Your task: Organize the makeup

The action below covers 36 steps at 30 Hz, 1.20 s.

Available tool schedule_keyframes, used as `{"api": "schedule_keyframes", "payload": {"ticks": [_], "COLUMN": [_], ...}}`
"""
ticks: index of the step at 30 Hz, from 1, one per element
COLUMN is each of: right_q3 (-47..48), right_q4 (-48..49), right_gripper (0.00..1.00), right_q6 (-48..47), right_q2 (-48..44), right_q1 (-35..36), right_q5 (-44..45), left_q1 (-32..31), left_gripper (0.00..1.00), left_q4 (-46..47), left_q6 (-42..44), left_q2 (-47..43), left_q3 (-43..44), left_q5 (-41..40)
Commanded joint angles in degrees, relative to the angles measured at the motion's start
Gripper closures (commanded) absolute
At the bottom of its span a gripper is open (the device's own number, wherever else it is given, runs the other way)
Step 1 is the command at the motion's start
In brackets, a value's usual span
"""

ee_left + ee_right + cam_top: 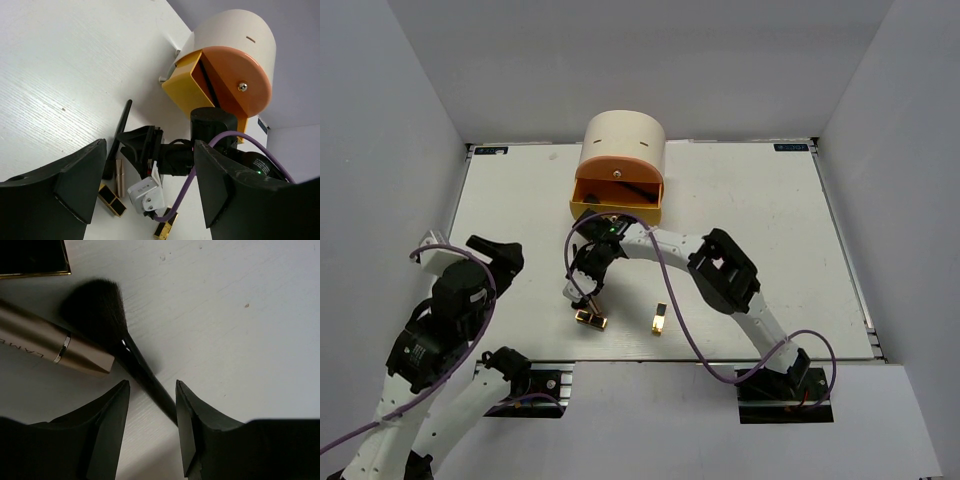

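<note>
Poised for a pick

Top view: right gripper (588,292) hangs low by a gold-and-black case (590,319). Left wrist: left gripper (150,150) spread, empty. Right wrist: jaws spread astride the black brush (102,315) lying on the table; probably light, stiff, slick, so pinch its handle, not the bristles.

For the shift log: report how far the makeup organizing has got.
Done: the drawer is open with something dark inside, though I cannot tell what. In hand: the right gripper, open, straddles the black brush handle. Left: the brush, the copper lipstick, the gold-and-black case beside it and the second case lie on the table. The left gripper is open and empty.
</note>
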Motion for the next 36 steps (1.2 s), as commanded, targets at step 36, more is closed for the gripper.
{"api": "schedule_keyframes", "payload": {"ticks": [36], "right_q3": [-6.8], "right_q4": [10.7], "right_gripper": [0.54], "right_q6": [10.5], "right_q2": [-8.0], "right_q1": [0.4], "right_q5": [2.6], "left_q1": [-0.8], "left_gripper": [0.34], "left_q4": [5.1], "left_q6": [1.5], "left_q2": [1.6], "left_q3": [-10.5], "left_q5": [12.8]}}
